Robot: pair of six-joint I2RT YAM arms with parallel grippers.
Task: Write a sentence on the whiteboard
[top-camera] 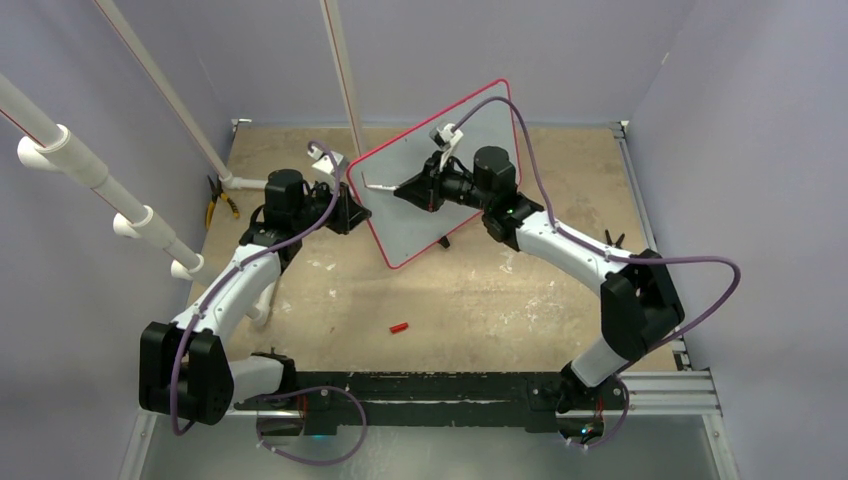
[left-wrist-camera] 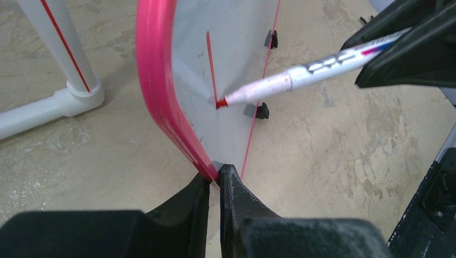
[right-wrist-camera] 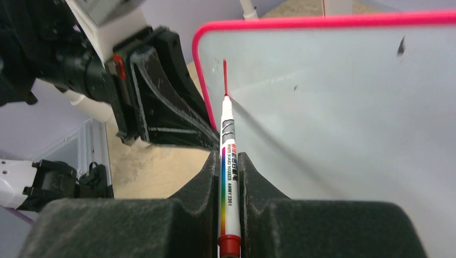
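The whiteboard (top-camera: pixel 450 180), red-rimmed with a pale grey face, stands tilted up off the table. My left gripper (top-camera: pixel 350 208) is shut on its left rim; the left wrist view shows both fingertips (left-wrist-camera: pixel 231 180) pinching the red edge (left-wrist-camera: pixel 156 80). My right gripper (top-camera: pixel 420 190) is shut on a white whiteboard marker (right-wrist-camera: pixel 228 134) with a rainbow stripe. The marker's red tip (left-wrist-camera: pixel 220 103) touches the board near its left rim. The sentence shows as one straight red stroke (right-wrist-camera: pixel 225 75) running up from the tip, seen also as the stroke (left-wrist-camera: pixel 211 64) in the left wrist view.
A small red marker cap (top-camera: pixel 399 327) lies on the tan table in front of the board. White pipes (top-camera: pixel 100 180) cross the left side and one pole (top-camera: pixel 340 70) rises behind the board. Yellow-handled pliers (top-camera: pixel 217 205) lie at the far left. Black feet (left-wrist-camera: pixel 261 110) stick out of the board's back.
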